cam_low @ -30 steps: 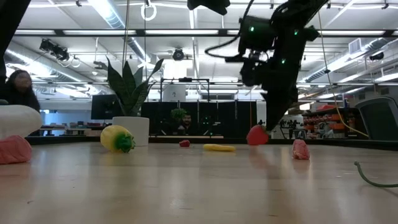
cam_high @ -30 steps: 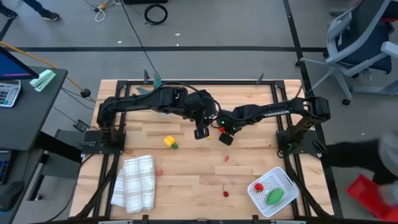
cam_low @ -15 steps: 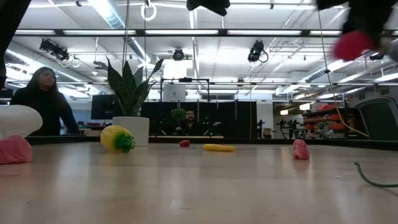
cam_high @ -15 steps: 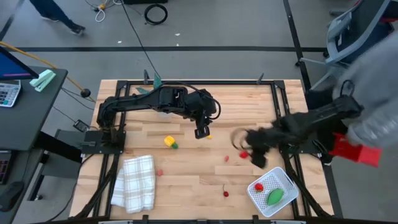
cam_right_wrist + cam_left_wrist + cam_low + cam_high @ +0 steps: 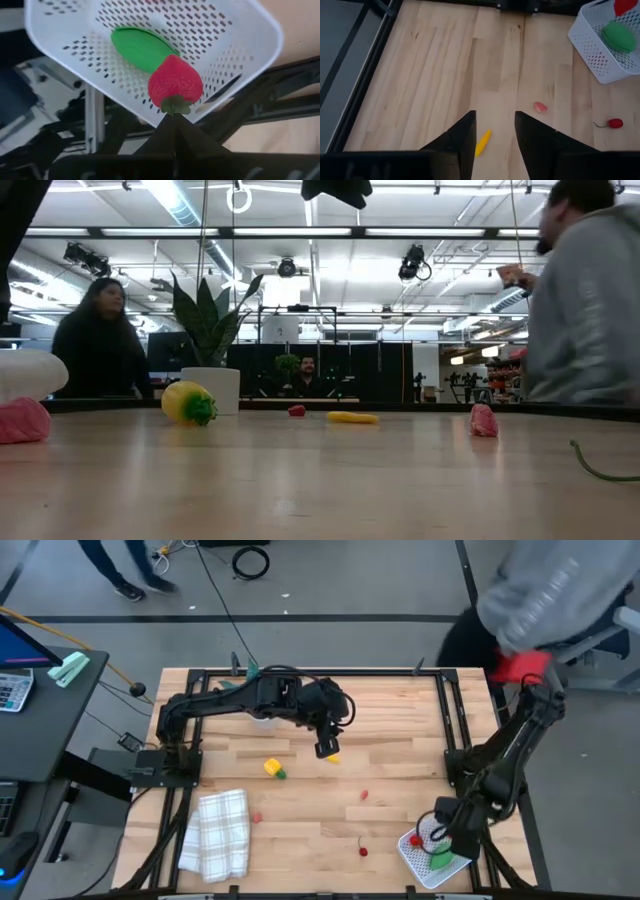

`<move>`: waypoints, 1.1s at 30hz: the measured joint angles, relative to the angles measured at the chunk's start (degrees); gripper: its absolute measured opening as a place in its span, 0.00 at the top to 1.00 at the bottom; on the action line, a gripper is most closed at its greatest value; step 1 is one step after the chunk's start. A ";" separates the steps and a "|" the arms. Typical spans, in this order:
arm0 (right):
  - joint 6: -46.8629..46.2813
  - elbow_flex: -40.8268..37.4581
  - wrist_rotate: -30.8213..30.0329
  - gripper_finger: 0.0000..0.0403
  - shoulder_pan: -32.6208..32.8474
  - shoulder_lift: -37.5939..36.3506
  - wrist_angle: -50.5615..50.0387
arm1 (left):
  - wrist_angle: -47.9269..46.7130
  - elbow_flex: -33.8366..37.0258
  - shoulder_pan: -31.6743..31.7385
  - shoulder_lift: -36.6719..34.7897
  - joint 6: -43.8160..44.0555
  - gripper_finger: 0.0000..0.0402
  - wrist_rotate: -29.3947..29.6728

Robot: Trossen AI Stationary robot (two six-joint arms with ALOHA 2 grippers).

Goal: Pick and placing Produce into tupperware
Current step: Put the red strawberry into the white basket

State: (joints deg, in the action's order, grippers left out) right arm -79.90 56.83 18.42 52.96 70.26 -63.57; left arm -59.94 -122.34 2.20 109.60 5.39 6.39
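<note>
Pale slatted wooden bench on grey floor, office behind. Left gripper, jaws apart, hovers mid-bench above a slim yellow piece. Right gripper, jaws clamped on a glossy red strawberry, over the perforated white tupperware holding a smooth green piece.

A white perforated tupperware is sitting at the table's front right corner, holding a green piece. A red strawberry is hanging above it. A yellow pineapple, a thin yellow piece and small red pieces are lying scattered on the wood.
</note>
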 joint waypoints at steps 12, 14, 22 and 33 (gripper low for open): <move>8.44 0.01 -1.62 1.00 -1.49 13.85 1.22 | 3.03 0.02 0.25 0.00 0.00 0.64 -0.02; 10.18 0.01 -1.62 1.00 -2.14 15.58 1.99 | 3.03 0.02 0.26 0.00 0.00 0.63 0.00; 11.16 -0.01 -0.73 0.95 -4.60 19.85 4.05 | 3.03 0.04 0.19 -0.02 0.00 0.63 0.00; 8.17 0.00 3.53 0.62 -8.61 16.75 3.89 | 3.03 0.04 0.19 -0.11 -0.02 0.64 -0.02</move>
State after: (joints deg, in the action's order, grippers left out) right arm -71.73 56.83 21.95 44.35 87.01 -59.68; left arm -56.91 -122.30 2.39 109.49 5.37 6.37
